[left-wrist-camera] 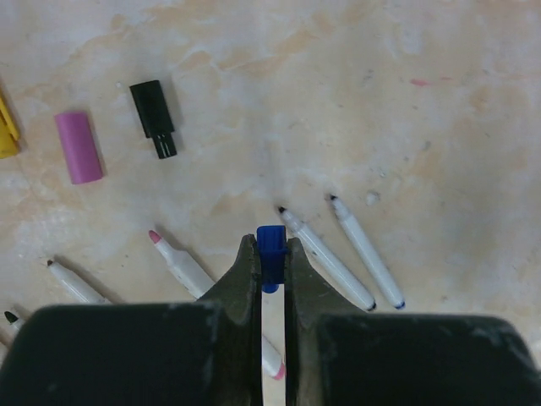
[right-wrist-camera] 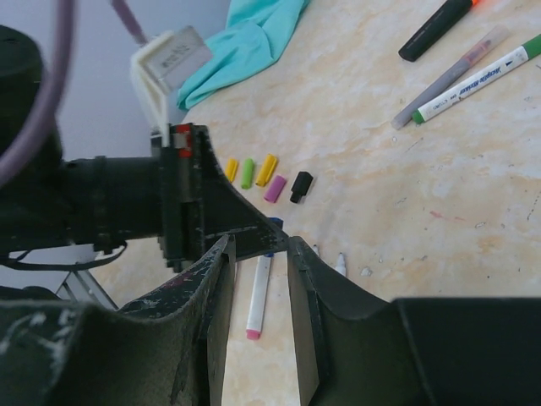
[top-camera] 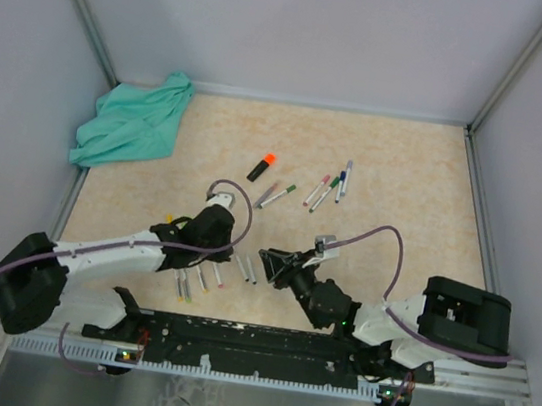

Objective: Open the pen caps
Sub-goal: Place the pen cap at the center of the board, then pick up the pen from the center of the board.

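far left: crumpled teal cloth on beige marbled bench | we see stubby pink plastic cap and stubby black plastic cap lying loose, just apart | left pincer clenched on stubby blue plastic cap, thin white pen barrel lying on the bench below its fingers | right pincer released, jaws apart, empty, facing the left one

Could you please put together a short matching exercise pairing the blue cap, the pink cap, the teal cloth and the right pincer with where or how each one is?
Things:
1. blue cap
2. pink cap
3. teal cloth
4. right pincer

Places or states:
A. open
B. bunched at the far left corner
C. clamped in the left pincer
D. loose on the table beside the black cap

Pairs: 1-C, 2-D, 3-B, 4-A
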Motion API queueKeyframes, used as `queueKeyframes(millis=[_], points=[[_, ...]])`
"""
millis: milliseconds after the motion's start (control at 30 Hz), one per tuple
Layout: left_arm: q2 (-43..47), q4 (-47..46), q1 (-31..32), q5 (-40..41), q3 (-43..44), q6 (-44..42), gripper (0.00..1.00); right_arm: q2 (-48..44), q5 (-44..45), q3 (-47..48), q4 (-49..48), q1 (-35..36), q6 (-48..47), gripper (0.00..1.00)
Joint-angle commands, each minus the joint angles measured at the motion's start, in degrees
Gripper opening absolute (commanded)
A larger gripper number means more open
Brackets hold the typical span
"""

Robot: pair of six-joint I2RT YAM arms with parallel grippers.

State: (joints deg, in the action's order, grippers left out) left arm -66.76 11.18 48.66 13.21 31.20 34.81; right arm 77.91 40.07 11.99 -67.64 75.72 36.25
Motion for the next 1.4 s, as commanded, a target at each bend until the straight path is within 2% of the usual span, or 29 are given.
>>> queueKeyframes(millis=[0,200,300,567,767,967,1067,1167,1267,1367], points=[[-8.27,1.81,0.17,8.94,6.12,3.99,0.06,-1.96,3.68,-0.99,-2.76,0.57,1.0,0.32],[-18.51,5.03,-0.1,14.09,14.27,4.34,0.06,-1.74,3.22,-0.56,-2.89,0.65,0.92,0.32],[-21.91,4.34,-1.15,13.98,16.3,3.25,0.08,-1.69,3.22,-0.58,-3.26,0.68,0.67,0.32],[-27.28,2.91,-2.79,10.57,18.65,2.86,0.24,-3.18,4.81,-2.3,-4.03,0.79,1.36,0.32],[-25.74,3.67,-2.87,11.12,19.17,2.36,0.37,-3.38,5.06,-2.91,-5.13,0.83,1.5,0.32],[-21.83,5.42,-2.87,11.68,19.96,0.63,0.4,-3.73,5.05,-3.33,-5.79,0.94,1.46,0.32],[-18.48,3.99,-3.07,11.1,20.15,-3.34,0.42,-3.71,4.78,-3.44,-6.16,0.92,1.39,0.32],[-15.59,1.07,-4.45,9.4,19.54,-8.68,0.49,-3.73,4.83,-3.67,-6.9,1.0,1.23,0.32],[-13.95,-1.03,-7.32,4.5,20.21,-13.85,0.55,-3.89,5.21,-4.18,-7.42,1.01,1.27,0.33],[-13.94,-2.45,-11.25,-5.69,22.3,-17.7,0.62,-3.99,5.74,-4.8,-8.98,1.09,1.45,0.33]])
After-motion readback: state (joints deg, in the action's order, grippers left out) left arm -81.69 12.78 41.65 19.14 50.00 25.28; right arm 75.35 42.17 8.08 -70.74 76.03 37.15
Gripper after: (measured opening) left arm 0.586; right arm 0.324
